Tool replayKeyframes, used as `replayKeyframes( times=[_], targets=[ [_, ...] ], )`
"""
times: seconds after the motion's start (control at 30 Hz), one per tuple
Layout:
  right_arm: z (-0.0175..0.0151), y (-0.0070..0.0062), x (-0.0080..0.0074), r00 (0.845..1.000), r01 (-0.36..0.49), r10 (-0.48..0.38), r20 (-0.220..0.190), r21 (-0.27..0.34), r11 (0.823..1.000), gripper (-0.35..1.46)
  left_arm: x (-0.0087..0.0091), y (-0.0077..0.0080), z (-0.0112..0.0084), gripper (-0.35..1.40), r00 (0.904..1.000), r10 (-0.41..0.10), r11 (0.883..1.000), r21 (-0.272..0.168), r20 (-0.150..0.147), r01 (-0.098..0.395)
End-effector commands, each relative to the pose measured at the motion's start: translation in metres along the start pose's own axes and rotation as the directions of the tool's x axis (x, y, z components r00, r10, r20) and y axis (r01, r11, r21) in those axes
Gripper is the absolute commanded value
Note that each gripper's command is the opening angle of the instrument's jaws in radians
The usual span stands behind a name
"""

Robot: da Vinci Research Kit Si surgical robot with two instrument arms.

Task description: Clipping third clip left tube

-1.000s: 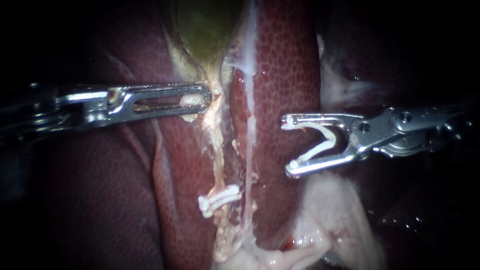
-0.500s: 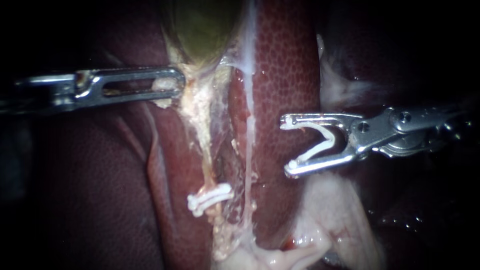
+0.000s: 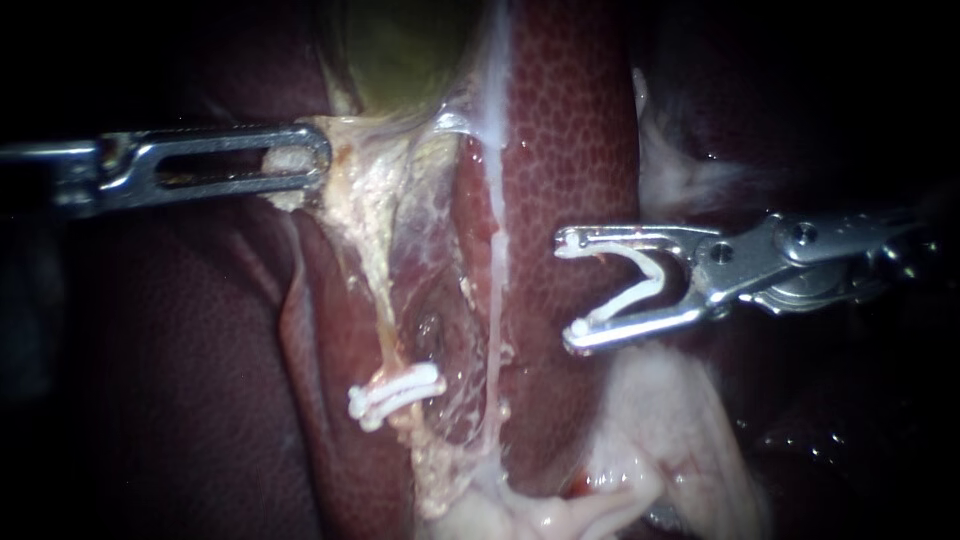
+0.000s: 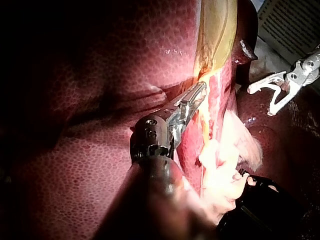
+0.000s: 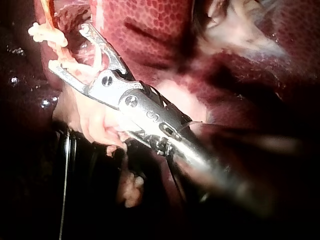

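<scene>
My left instrument (image 3: pixel 312 158) has its slotted jaws shut on pale tissue at the gallbladder's (image 3: pixel 400 50) neck and holds it out to the left. From there the left tube (image 3: pixel 378 290) runs down, taut, to a white clip (image 3: pixel 393 393) closed across it. The thin right tube (image 3: pixel 494 300) hangs beside it. My right instrument (image 3: pixel 570 290) sits over the liver (image 3: pixel 570 130), right of both tubes and clear of them. Its jaws stand wide apart and carry an open white clip (image 3: pixel 640 285). The same jaws (image 5: pixel 67 47) and my left instrument (image 4: pixel 197 92) show in the wrist views.
Pale fatty tissue (image 3: pixel 660 440) lies below my right instrument, and more gathers at the tubes' lower end (image 3: pixel 520 510). A thin film of tissue (image 3: pixel 440 250) spans the gap between the two tubes. Dark liver (image 3: pixel 180 380) fills the left side.
My left instrument has drawn further left with the tissue in it, spreading the film and pulling the left tube and its clip leftward. My right instrument has barely shifted.
</scene>
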Motion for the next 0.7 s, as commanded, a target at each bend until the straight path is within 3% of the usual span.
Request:
replayKeyframes(
  times=[0.03, 0.3, 0.7],
  targets=[
    [0.0004, 0.0, -0.0001, 1.0, 0.0, 0.0, -0.002, -0.006, 1.0, 0.6, 0.0, 0.0, 0.0, -0.21, 1.0, 0.0, 1.0, 0.0, 0.0, 0.0],
    [0.0039, 0.0009, -0.0016, 1.0, 0.01, -0.01, -0.02, 0.003, 1.0, 0.6, 0.0, 0.0, -0.0001, -0.21, 1.0, 0.0, 1.0, 0.0, 0.0, 0.0],
    [0.011, 0.0027, -0.0048, 1.0, -0.011, 0.011, -0.002, 0.014, 1.0, 0.6, 0.0001, -0.0004, -0.0002, -0.21, 1.0, 0.0, 1.0, -0.002, 0.001, 0.0]
  ],
)
